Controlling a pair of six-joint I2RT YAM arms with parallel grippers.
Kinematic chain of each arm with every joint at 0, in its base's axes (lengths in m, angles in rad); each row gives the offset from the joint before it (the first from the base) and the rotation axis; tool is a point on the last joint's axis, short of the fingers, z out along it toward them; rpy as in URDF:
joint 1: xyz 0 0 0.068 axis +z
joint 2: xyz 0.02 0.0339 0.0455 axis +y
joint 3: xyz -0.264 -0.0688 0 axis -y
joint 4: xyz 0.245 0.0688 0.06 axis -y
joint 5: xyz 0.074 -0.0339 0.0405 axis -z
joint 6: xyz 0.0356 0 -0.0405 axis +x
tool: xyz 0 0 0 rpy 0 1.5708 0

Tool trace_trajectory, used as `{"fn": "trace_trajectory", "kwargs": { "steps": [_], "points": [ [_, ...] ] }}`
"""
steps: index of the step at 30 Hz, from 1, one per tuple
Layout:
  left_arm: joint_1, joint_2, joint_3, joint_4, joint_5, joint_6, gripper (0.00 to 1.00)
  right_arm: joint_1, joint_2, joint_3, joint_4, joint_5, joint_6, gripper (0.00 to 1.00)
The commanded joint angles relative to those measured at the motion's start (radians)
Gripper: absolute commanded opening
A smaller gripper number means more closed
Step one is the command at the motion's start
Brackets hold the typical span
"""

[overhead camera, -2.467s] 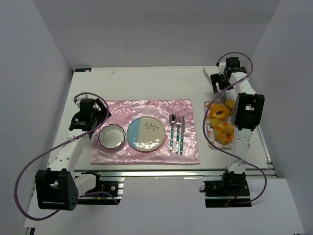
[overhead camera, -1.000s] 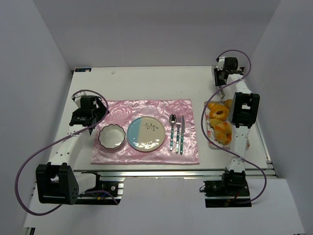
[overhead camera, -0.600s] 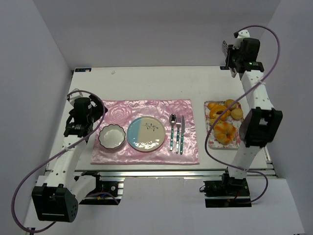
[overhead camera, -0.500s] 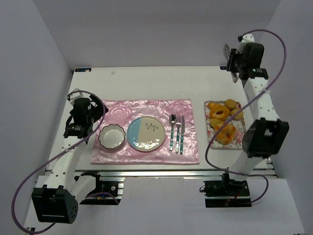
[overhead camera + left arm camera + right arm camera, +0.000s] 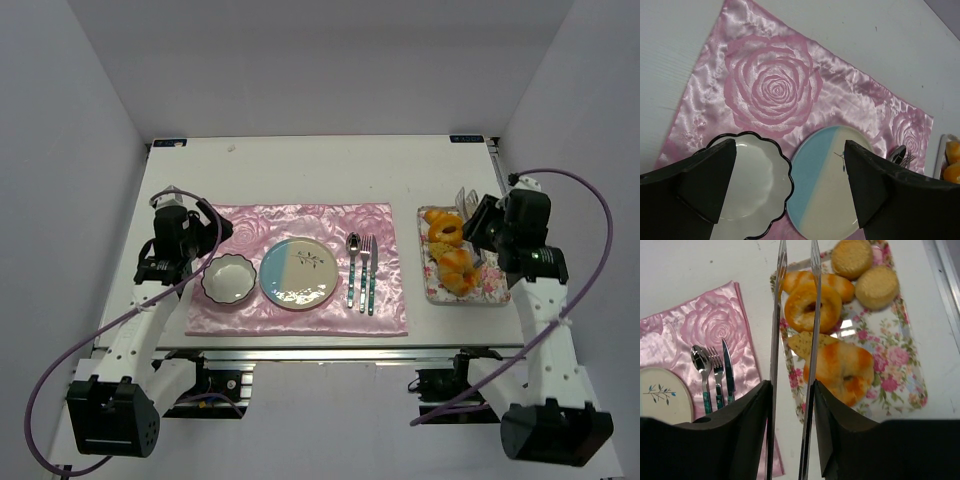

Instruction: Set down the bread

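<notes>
Now clamping metal tongs (image 5: 777, 330) over the ring bread (image 5: 830, 310) on the floral tray (image 5: 900, 370), the right gripper (image 5: 791, 390) could nip the adjoining pastry (image 5: 842, 285).

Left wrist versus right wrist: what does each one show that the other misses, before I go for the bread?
Only left wrist: the scalloped bowl, seen past the open left gripper. Only right wrist: the ring bread whole on the floral tray, two tan buns, the knife, and the tongs held in the right gripper. Both: plate, pink placemat, spoon, fork. Left wrist catches only the tray's edge with orange slivers.
</notes>
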Motion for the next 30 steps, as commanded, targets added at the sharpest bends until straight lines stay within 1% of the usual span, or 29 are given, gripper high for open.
{"fn": "trace_trajectory", "kwargs": {
  "steps": [1, 3, 6, 10, 13, 14, 17, 21, 30],
  "points": [
    [-0.005, -0.028, -0.008, 0.029, 0.072, 0.006, 0.98, 0.000, -0.087, -0.016, -0.120, 0.112, 0.084, 0.46],
    [-0.005, -0.031, -0.011, 0.028, 0.072, 0.007, 0.98, 0.000, -0.107, -0.028, -0.171, 0.140, 0.084, 0.47],
    [-0.005, -0.035, -0.015, 0.035, 0.077, 0.007, 0.98, 0.000, -0.104, -0.055, -0.194, 0.168, 0.082, 0.50],
    [-0.005, -0.028, -0.014, 0.035, 0.077, 0.010, 0.98, 0.000, -0.070, -0.086, -0.163, 0.160, 0.096, 0.52],
    [-0.005, -0.021, -0.015, 0.035, 0.074, 0.010, 0.98, 0.000, -0.041, -0.106, -0.122, 0.110, 0.087, 0.54],
    [-0.005, -0.019, -0.012, 0.035, 0.068, 0.010, 0.98, 0.000, -0.035, -0.114, -0.091, 0.105, 0.079, 0.54],
    [-0.005, -0.015, -0.011, 0.034, 0.063, 0.010, 0.98, 0.000, 0.000, -0.115, -0.080, 0.113, 0.079, 0.53],
    [-0.005, -0.008, -0.009, 0.035, 0.055, 0.010, 0.98, 0.000, 0.035, -0.134, -0.033, 0.087, 0.064, 0.54],
    [-0.005, 0.015, -0.005, 0.037, 0.048, 0.013, 0.98, 0.000, 0.060, -0.140, 0.073, 0.082, 0.035, 0.53]
  ]
}}
